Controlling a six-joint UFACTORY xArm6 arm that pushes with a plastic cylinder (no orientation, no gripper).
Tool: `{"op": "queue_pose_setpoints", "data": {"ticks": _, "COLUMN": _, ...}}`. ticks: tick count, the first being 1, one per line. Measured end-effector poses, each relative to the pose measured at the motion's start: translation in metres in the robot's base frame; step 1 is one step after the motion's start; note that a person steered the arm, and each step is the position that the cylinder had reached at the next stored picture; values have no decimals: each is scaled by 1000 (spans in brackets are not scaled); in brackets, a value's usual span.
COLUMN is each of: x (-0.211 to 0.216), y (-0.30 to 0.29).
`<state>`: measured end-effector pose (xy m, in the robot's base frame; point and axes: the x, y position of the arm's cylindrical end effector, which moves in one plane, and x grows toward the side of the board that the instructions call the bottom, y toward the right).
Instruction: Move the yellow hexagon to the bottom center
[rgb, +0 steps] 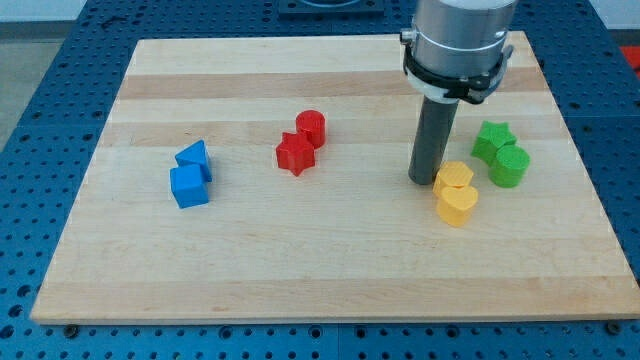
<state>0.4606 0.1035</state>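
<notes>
Two yellow blocks touch at the view's right of centre. The upper one (453, 178) looks like the hexagon, and the lower one (457, 205) looks heart-shaped, though the shapes are hard to tell apart. My tip (423, 181) rests on the wooden board (300, 270) just to the left of the upper yellow block, touching or nearly touching it. The rod rises from there to the arm's grey housing at the view's top.
A green star (491, 139) and a green cylinder (510, 166) sit right of the yellow blocks. A red cylinder (312, 127) and a red star (295, 153) lie at centre. Two blue blocks (194, 157) (189, 186) lie at left.
</notes>
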Motion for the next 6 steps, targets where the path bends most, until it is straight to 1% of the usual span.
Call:
{"op": "queue_pose_setpoints", "data": {"ticks": 1, "x": -32, "y": -1}}
{"op": "queue_pose_setpoints", "data": {"ticks": 2, "x": -52, "y": 10}}
{"op": "queue_pose_setpoints", "data": {"ticks": 3, "x": -37, "y": 43}}
{"op": "queue_pose_setpoints", "data": {"ticks": 4, "x": -37, "y": 48}}
{"op": "queue_pose_setpoints", "data": {"ticks": 5, "x": -16, "y": 51}}
{"op": "queue_pose_setpoints", "data": {"ticks": 6, "x": -4, "y": 51}}
